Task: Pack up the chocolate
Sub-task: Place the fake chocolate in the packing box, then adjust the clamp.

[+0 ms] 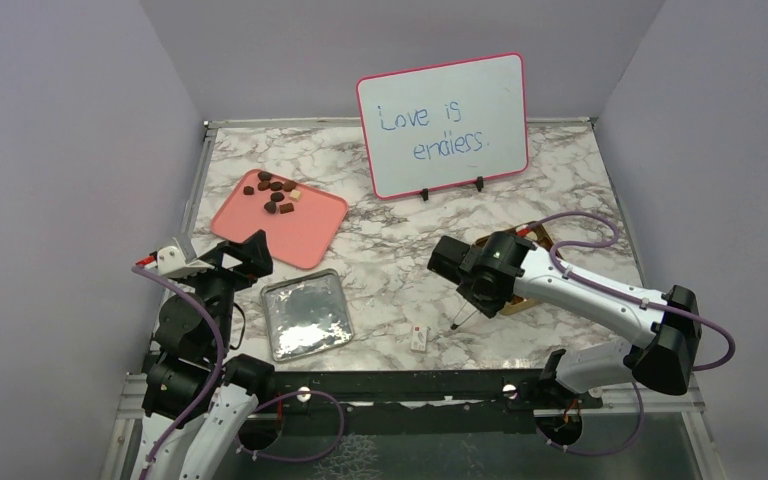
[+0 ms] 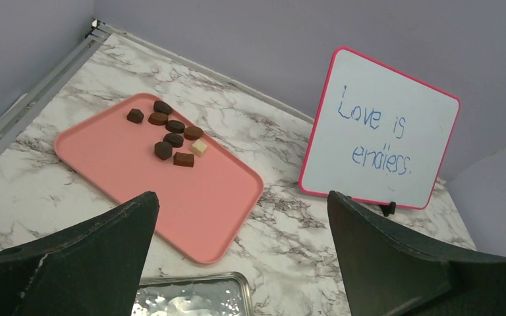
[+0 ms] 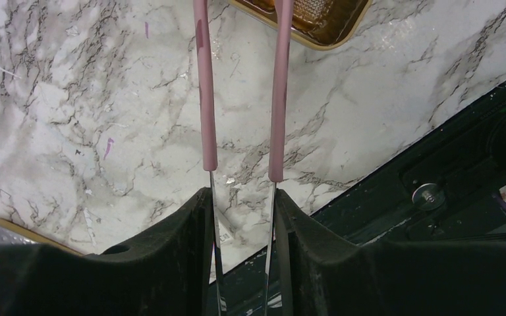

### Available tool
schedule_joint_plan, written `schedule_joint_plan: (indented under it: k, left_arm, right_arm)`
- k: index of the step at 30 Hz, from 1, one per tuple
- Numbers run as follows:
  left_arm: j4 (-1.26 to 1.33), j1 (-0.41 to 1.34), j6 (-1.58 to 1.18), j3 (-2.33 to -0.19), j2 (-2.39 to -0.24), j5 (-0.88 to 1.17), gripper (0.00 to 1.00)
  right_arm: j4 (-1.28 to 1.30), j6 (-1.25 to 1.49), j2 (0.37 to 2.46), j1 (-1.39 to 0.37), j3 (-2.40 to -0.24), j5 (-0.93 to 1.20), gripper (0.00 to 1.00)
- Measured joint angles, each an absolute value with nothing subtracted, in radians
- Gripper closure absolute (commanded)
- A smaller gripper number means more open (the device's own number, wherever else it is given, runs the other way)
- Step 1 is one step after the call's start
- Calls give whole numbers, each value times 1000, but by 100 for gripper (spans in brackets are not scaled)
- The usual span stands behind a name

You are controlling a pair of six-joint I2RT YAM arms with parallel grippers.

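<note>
Roundish brown chocolate pieces (image 2: 175, 126) on far-left tray, well ahead of both pincers.

Left pincer (image 2: 240, 197) released, jaws wide, by the table's (image 1: 390, 250) left edge; one square silver foil tray (image 1: 305, 315) just beside it. Right pincer (image 3: 242, 194) clenched on one pair of pink-sleeved metal tweezers (image 3: 205, 99), tips over the gold box (image 3: 316, 20); one small white tag (image 1: 419, 338) near. Beyond: one flat pink plastic tray (image 2: 118, 164) carrying nine pieces, eight brown, one pale, bunched at its far end. Open marble from there to the pink-framed whiteboard (image 1: 445, 125) at back.
</note>
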State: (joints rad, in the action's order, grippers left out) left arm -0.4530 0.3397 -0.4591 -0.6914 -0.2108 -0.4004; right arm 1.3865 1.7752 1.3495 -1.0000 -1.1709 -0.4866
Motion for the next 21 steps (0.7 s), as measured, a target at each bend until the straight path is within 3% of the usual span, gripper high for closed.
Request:
schedule_joint_plan:
  k: [12, 21]
  left_arm:
    - [-450, 340, -459, -689, -213, -391, 1]
    - [-446, 340, -459, -678, -230, -368, 1]
  right_arm:
    - [1361, 1611, 1350, -1000, -1181, -570, 62]
    - [1201, 1256, 1370, -1000, -1205, -634, 62]
